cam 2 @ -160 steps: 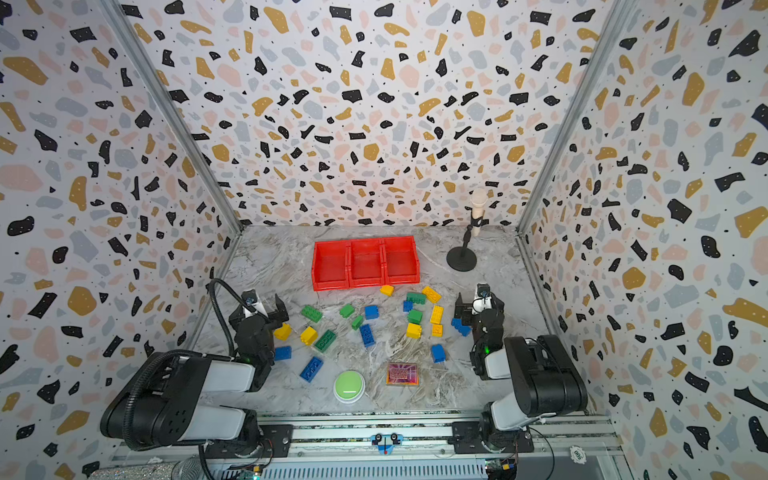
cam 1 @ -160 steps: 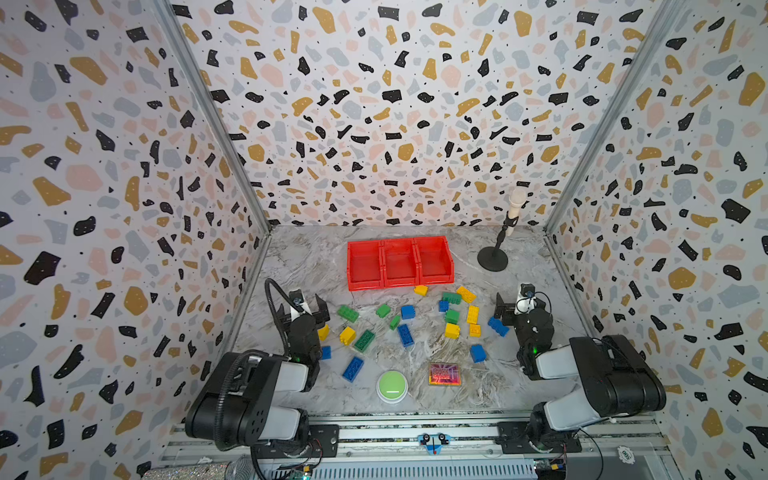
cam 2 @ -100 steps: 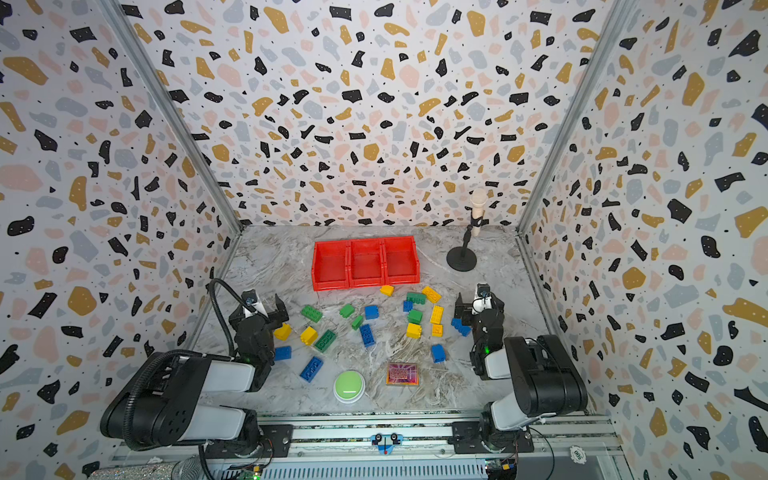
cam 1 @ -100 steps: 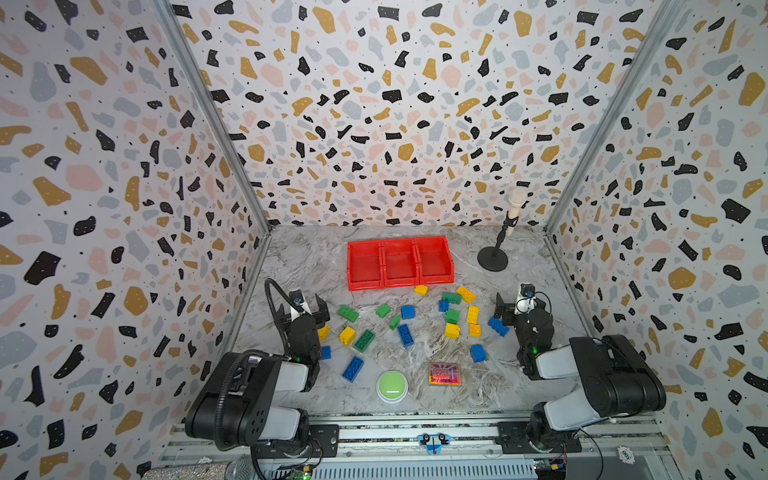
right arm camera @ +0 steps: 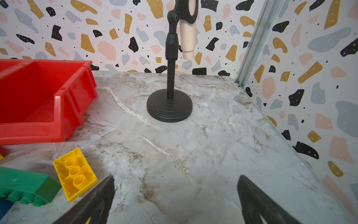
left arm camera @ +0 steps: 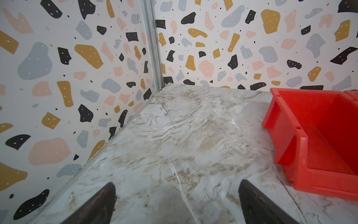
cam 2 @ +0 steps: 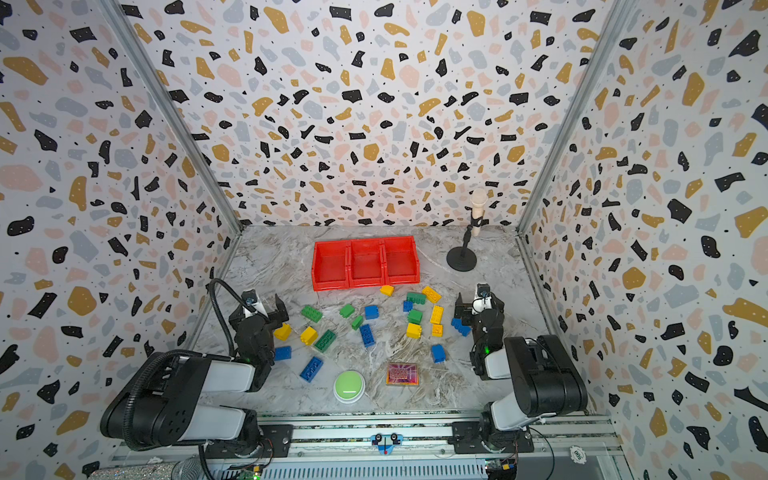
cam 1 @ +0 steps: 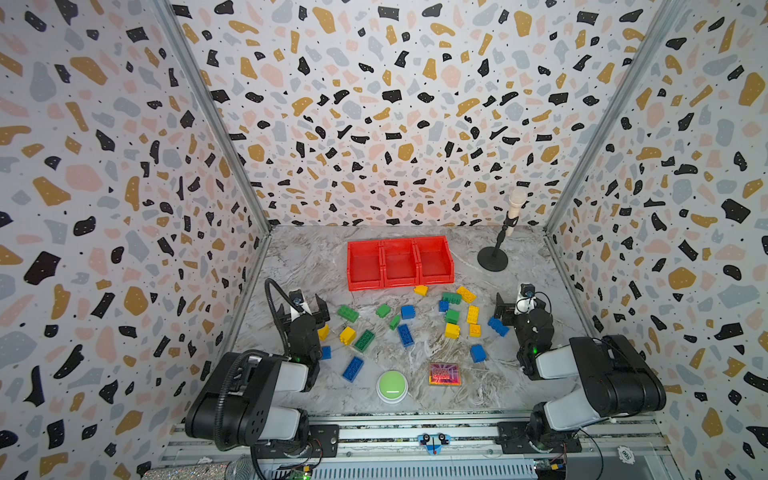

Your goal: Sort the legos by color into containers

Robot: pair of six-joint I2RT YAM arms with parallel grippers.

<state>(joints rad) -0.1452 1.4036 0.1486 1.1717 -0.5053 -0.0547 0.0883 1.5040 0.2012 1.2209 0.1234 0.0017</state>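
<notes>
Blue, yellow and green legos lie scattered on the marble table in both top views, among them a green brick (cam 1: pixel 348 312), a yellow one (cam 1: pixel 451 330) and a blue one (cam 2: pixel 311 368). Behind them stand the three joined red containers (cam 1: pixel 399 283), all showing bare floors. My left gripper (cam 1: pixel 303 306) hovers open at the left edge of the scatter, over bare marble (left arm camera: pixel 177 186), a container wall (left arm camera: pixel 286 135) beside it. My right gripper (cam 1: pixel 519 304) is open at the right edge (right arm camera: pixel 175 177), next to an upturned yellow brick (right arm camera: pixel 75 173) and a green brick (right arm camera: pixel 27 186).
A round green button (cam 1: pixel 392 386) and a shiny pink-orange card (cam 1: pixel 444 374) lie near the front edge. A black microphone stand (cam 1: pixel 493 259) rises at the back right, straight ahead of my right gripper (right arm camera: pixel 169 105). Patterned walls close in three sides.
</notes>
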